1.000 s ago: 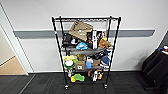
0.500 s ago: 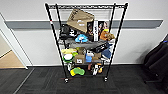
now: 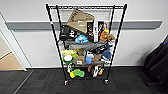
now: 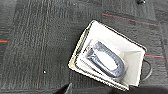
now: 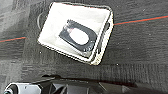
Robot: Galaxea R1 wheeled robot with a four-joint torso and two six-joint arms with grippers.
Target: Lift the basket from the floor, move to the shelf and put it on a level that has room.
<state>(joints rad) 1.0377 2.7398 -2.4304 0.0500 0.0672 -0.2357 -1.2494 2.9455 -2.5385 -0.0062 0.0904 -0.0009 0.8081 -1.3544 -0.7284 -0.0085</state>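
Note:
The basket [image 4: 135, 60] is seen from above over the dark carpet floor [image 4: 37, 45], cream-walled with a white lining and a dark loop handle at one end. A flat oval thing with a dark rim [image 4: 105, 60] lies inside it. The right wrist view gives the same basket [image 5: 62, 17] from the other side. Whether it rests on the floor I cannot tell. In the head view the shelf [image 3: 54, 37] stands straight ahead against the wall, a black wire rack on small wheels. Its top level [image 3: 85, 7] looks bare, while the lower tiers are crammed with boxes and toys.
A tilted cardboard box [image 3: 80, 20] leans up just under the top tier. A dark bulky thing [image 3: 157, 62] stands at the right by the wall. At the left a doorway opens onto tan wooden flooring [image 3: 7, 62]. Thin red lines [image 5: 140, 20] cross the carpet.
The whole head picture has shifted: the shelf now shows larger and reaches the top edge, so the camera has come nearer. The things on the shelf have not moved.

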